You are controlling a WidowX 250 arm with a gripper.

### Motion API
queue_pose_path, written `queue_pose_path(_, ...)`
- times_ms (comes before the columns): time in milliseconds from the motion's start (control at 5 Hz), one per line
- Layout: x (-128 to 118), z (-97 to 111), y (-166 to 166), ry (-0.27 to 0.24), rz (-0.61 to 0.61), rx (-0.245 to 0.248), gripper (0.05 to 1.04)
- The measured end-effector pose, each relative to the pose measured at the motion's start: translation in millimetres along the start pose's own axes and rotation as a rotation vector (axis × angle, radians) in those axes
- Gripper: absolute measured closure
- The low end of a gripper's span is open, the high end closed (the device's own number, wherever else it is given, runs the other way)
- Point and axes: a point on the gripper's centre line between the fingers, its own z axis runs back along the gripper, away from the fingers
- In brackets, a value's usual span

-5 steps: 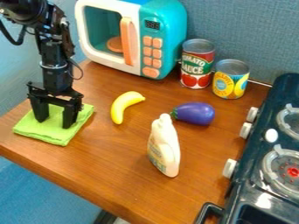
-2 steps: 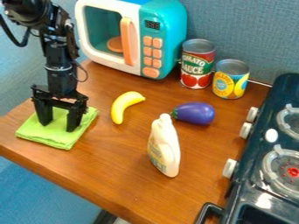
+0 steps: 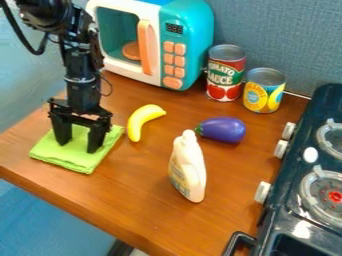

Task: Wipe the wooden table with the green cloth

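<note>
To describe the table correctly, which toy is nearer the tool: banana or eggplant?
The yellow banana, beside the green cloth under the tool; the purple eggplant lies farther off.

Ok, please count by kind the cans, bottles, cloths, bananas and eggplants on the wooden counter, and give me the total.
Cans: 2, the taller can and the shorter can
Bottle: 1
Cloth: 1
Banana: 1
Eggplant: 1
Total: 6

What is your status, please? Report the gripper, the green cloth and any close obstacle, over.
Gripper open, fingertips down at green cloth. Cloth folded, lying on wooden counter. Banana close beside cloth, white bottle farther off.
</note>
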Motion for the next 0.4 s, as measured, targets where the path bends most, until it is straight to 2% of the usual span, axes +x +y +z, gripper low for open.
queue_pose_path(400, -11.4, 6.2, 3.8, 0.011, 0.041, 0.042, 0.082)
